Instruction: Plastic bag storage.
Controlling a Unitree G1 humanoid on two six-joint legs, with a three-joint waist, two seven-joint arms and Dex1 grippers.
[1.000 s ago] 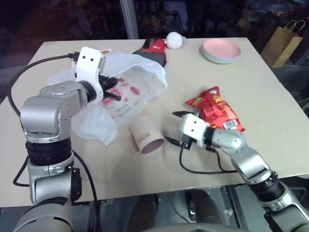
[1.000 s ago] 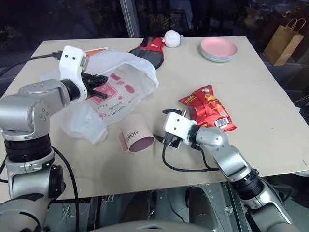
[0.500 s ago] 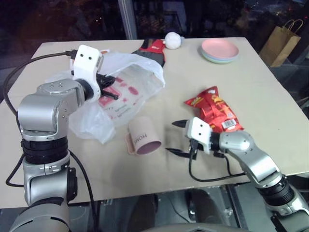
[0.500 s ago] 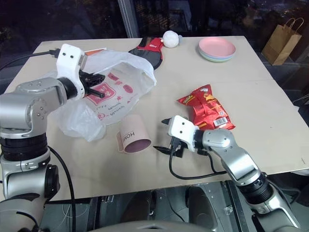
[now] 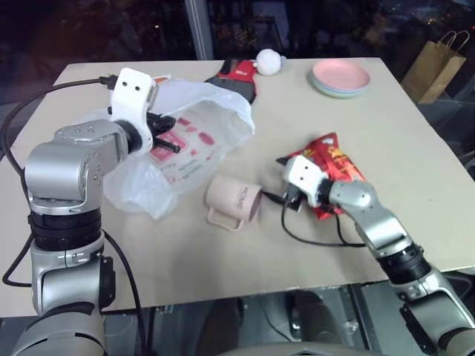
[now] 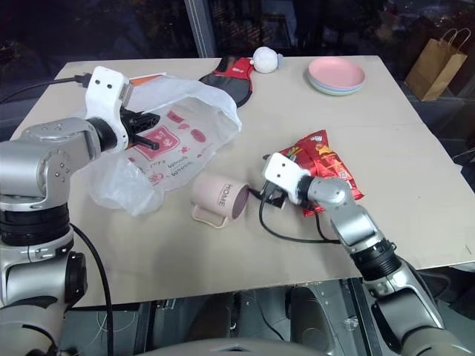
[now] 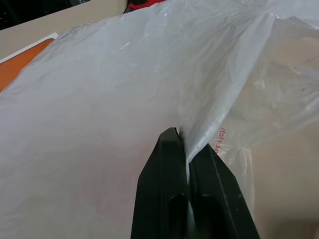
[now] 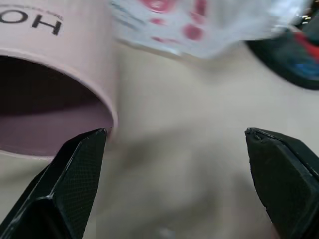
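Plastic bag: your plastic bag lies spread over the upper left of the left eye view, a translucent white sheet with red print, part resting on the table and part lifted.
Left gripper: your left gripper sits in the upper left of that view, its two black fingers pressed together on a fold of the plastic bag. In the left wrist view the film rises straight out from between the fingertips and fans away to both sides.
Right gripper: your right gripper has its fingers spread wide, nothing between them. One fingertip is just beside the rim of the pink cup; you cannot tell from the views whether it touches.
Bag and right fingers: the plastic bag's printed edge lies beyond the cup, well apart from the right fingers.
Pink cup: lying on its side at the centre of the left eye view, its mouth toward the right gripper, just below the bag's lower edge.
Red snack packet: the red snack packet lies right of centre, behind your right wrist.
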